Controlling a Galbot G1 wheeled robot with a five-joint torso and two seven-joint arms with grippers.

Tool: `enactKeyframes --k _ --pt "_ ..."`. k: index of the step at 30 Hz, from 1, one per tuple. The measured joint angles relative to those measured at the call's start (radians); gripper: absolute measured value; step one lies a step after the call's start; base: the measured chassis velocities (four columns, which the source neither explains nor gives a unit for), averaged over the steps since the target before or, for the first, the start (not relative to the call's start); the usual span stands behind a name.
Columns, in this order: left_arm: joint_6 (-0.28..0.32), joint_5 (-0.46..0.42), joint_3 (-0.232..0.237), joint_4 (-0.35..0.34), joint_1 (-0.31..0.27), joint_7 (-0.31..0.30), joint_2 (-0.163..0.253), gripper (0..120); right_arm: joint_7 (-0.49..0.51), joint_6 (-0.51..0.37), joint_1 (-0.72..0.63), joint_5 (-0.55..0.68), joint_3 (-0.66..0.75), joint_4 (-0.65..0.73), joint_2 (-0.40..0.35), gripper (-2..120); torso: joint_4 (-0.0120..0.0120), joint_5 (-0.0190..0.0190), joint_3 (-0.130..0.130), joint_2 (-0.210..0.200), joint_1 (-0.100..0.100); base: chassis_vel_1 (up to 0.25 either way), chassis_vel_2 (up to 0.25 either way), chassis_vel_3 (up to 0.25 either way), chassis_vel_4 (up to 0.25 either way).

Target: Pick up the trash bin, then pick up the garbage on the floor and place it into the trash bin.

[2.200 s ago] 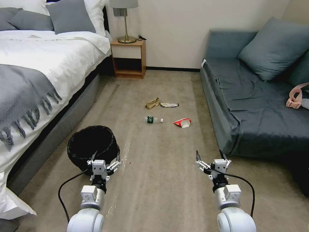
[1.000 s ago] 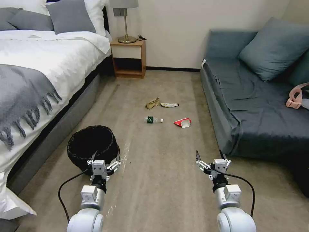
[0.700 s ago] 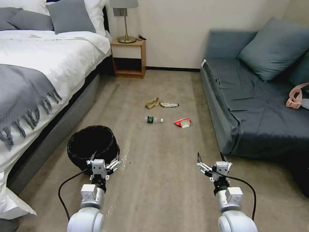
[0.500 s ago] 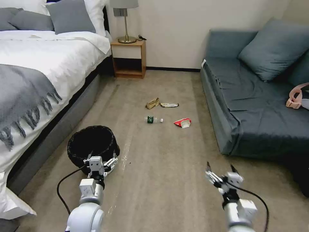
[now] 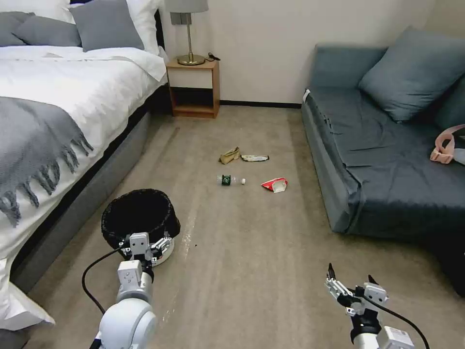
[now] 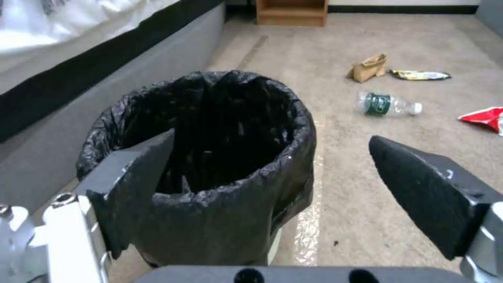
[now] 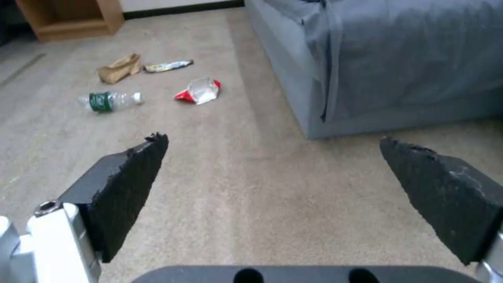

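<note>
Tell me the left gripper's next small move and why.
Probably ease the left gripper left a little, around toward the bed side of the trash bin, keeping its fingers open: the bin stands ungrasped on the floor right in front of it.

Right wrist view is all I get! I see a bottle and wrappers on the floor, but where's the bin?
Observer: The trash bin stands on the carpet beside the bed, on the robot's left.
Operator: Is the other hand holding it?
Observer: No. The left gripper is open at the bin's near side, not clamped on it.
Operator: Is anything on the sofa?
Observer: Yes, a pink strappy object lies on the sofa seat.
</note>
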Motion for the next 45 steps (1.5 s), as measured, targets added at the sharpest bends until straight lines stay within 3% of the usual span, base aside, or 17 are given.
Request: enactKeyframes --k 8,11,20,26,31,33,37,40,45 --pt "-0.005 -0.003 -0.052 0.007 -0.02 0.0 0.017 96 -0.002 0.01 0.006 -0.007 0.002 -0.013 0.0 100 0.0 0.0 0.0 0.0 0.0 0.0 0.0 0.0 0.0" --pt "0.002 -0.032 -0.105 0.026 -0.048 -0.007 0.039 96 -0.002 0.015 0.008 -0.013 -0.001 -0.022 0.0 100 0.0 0.0 0.0 0.0 0.0 0.0 0.0 0.0 0.0" --pt "0.021 -0.111 -0.196 0.068 -0.123 -0.025 0.105 98 -0.001 0.023 0.019 -0.021 -0.007 -0.044 0.003 100 0.0 -0.0001 0.0 0.0 0.0 0.0 0.0 0.0 0.0" --pt "0.04 -0.144 -0.207 0.089 -0.177 -0.039 0.137 100 0.0 0.026 0.026 -0.02 -0.007 -0.058 0.002 100 0.0001 -0.0001 0.0 0.0 0.0 0.0 0.0 0.0 0.0" --pt "0.074 -0.176 -0.206 0.138 -0.261 -0.049 0.171 100 0.0 0.03 0.035 -0.018 -0.006 -0.079 0.001 100 0.0 0.0 0.0 0.0 0.0 0.0 0.0 0.0 0.0" --pt "0.127 -0.2 -0.202 0.172 -0.314 -0.058 0.186 100 0.001 0.034 0.042 -0.022 -0.012 -0.097 0.001 100 -0.0001 0.0 0.0 0.0 0.0 0.0 0.0 0.0 0.0" --pt "0.19 -0.236 -0.195 0.211 -0.363 -0.069 0.198 100 0.002 0.039 0.048 -0.03 -0.019 -0.111 0.001 100 0.0001 -0.0001 0.0 0.0 0.0 0.0 0.0 0.0 0.0" --pt "0.269 -0.298 -0.182 0.289 -0.436 -0.087 0.215 100 0.005 0.047 0.053 -0.037 -0.023 -0.128 0.001 100 0.0 -0.0001 0.0 0.0 0.0 0.0 0.0 0.0 0.0" --pt "0.33 -0.392 -0.162 0.386 -0.516 -0.09 0.241 99 0.006 0.056 0.057 -0.038 -0.023 -0.141 0.001 100 0.0 -0.0001 0.0 0.0 0.0 0.0 0.0 0.0 0.0"
